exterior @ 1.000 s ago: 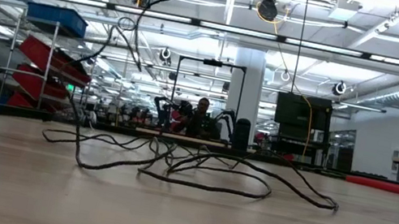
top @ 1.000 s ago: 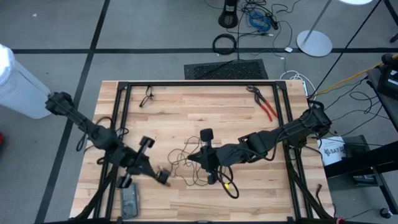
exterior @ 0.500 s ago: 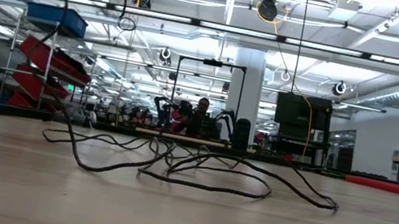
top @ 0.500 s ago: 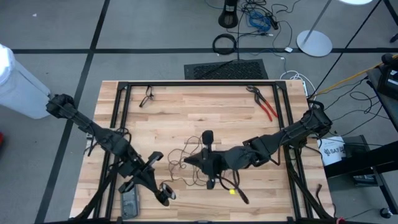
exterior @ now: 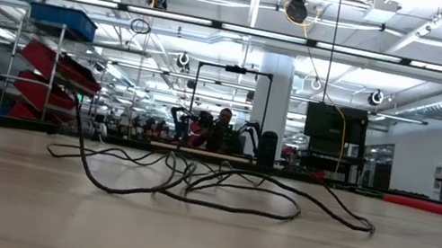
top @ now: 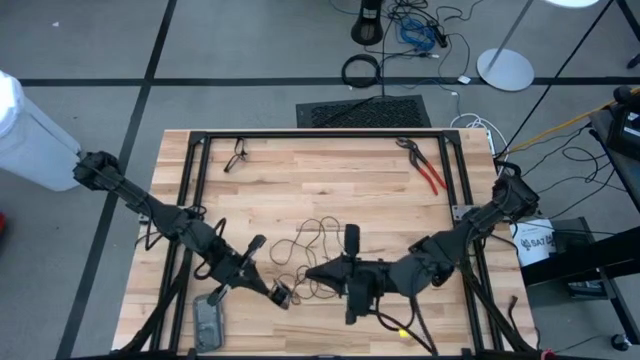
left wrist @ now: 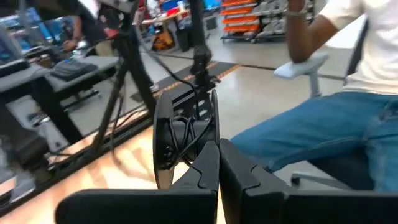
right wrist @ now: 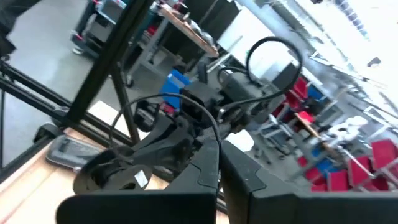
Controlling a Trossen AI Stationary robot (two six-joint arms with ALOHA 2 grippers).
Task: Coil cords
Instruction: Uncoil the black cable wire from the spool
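The thin black cord (top: 312, 238) lies in a loose tangle on the middle of the wooden table; it also shows in the low view (exterior: 225, 205). One strand (exterior: 75, 71) rises steeply off the table and leaves the low view at the top. My left gripper (top: 281, 294) is shut on a black spool of cord just near-left of the tangle. My right gripper (top: 312, 272) is shut on the cord at the tangle's near side, a short way from the left gripper. Something small and pale shows at the left gripper; whether it is the cord's end piece cannot be told. My left gripper holds the spool at its fingertips (left wrist: 210, 147), with cord wound around the spool's core. My right gripper pinches the cord between its two fingertips (right wrist: 212, 144). A strand (right wrist: 186, 99) arcs away from the tips toward the left arm, slack and clear of the table.
Red-handled pliers (top: 427, 168) lie at the far right of the table. A small dark item (top: 238, 153) lies at the far left. A grey flat object (top: 208, 322) sits at the near left edge. A seated person (left wrist: 323, 93) shows beyond the table.
My left gripper has gone toward the table's near edge, then back a little toward the right and the tangle. My right gripper has drawn toward the near edge. In the low view the raised strand has swung to the picture's left, while the tangle on the table has stayed put.
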